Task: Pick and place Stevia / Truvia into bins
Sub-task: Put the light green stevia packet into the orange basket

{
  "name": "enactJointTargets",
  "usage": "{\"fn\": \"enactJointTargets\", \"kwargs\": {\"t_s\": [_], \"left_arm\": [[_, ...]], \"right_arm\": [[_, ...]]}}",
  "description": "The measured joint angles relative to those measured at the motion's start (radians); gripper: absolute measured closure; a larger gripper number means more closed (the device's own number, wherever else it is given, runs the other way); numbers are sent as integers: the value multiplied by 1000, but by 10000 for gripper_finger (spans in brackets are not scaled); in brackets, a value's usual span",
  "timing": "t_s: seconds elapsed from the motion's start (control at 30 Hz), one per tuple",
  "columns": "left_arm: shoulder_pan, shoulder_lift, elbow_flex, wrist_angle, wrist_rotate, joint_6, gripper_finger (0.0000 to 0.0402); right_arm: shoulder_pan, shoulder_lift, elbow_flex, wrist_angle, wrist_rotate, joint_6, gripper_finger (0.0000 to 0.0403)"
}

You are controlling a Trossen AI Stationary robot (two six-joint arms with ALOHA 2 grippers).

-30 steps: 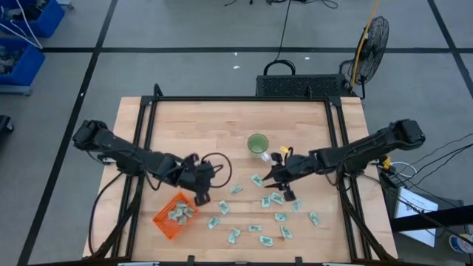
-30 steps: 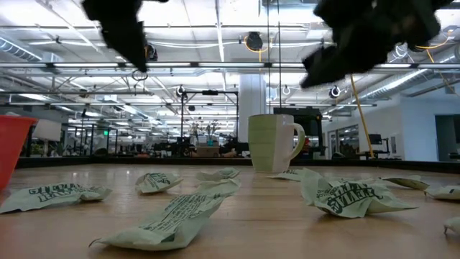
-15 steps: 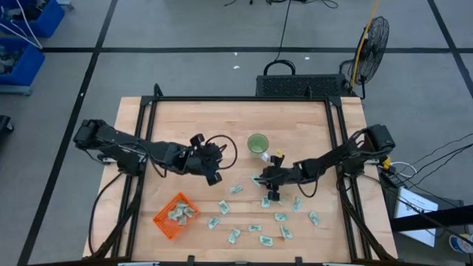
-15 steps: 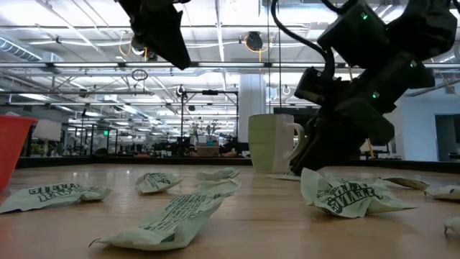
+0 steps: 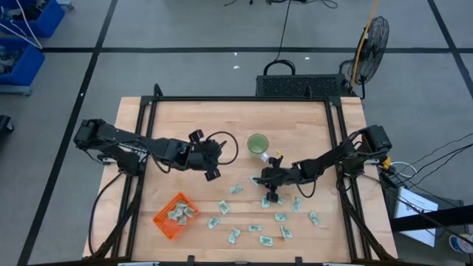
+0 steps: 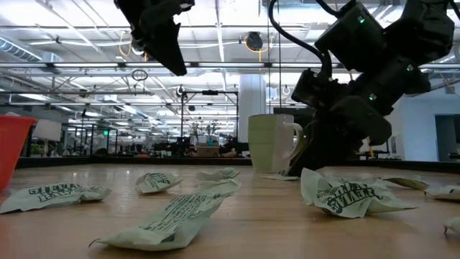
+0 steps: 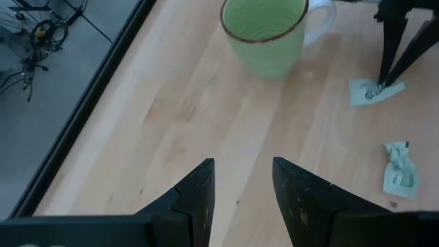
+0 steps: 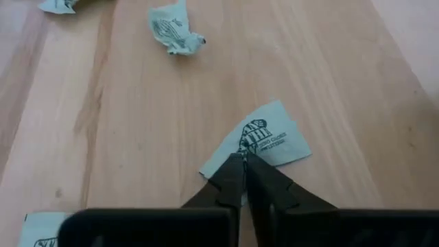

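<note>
Where one basket (image 5: 175,215) sits, roughly a dozen loose sachets (image 5: 275,210).

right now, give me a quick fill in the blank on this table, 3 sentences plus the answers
1. The right gripper has its fingers pinched on the edge of a flat ____ lying on the table.
2. The left gripper hangs open and holds ____.
3. The round green cup stands ____ on the wood.

Missing words: sachet; nothing; upright
</note>
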Motion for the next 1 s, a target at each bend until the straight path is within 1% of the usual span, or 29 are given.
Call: {"fn": "enactJointTargets", "kwargs": {"t_s": [0.1,0.17,0.23,0.3,0.37,0.43,0.5,0.6,0.7,0.8,0.9,1.0], "left_arm": [[0,0,0,-55,0,-25,250],[0,0,0,-92,-4,-38,250],[0,0,2,-122,-24,-42,250],[0,1,17,-141,-48,-33,250],[0,1,39,-161,-72,-33,250],[-3,-9,72,-198,-85,-31,250],[-4,-21,117,-236,-105,-21,250],[-5,-52,175,-290,-163,-26,250],[2,-91,219,-292,-218,-17,250],[11,-138,234,-297,-231,16,250],[21,-180,235,-313,-236,9,250],[22,-212,235,-332,-240,-13,250]], "right_arm": [[2,-32,-6,88,-26,-21,388],[3,-64,-3,227,-27,-56,394],[-3,-72,0,409,-28,-115,399],[-11,-64,14,551,-68,-180,399],[-14,-50,65,623,-139,-225,397],[-12,-29,139,603,-182,-268,398],[-8,19,235,508,-181,-323,400],[-11,117,384,369,-179,-394,401],[-16,221,522,355,-180,-421,400],[-18,329,641,350,-181,-422,399],[-19,429,747,351,-183,-423,399],[-19,518,850,355,-251,-420,399]]}}
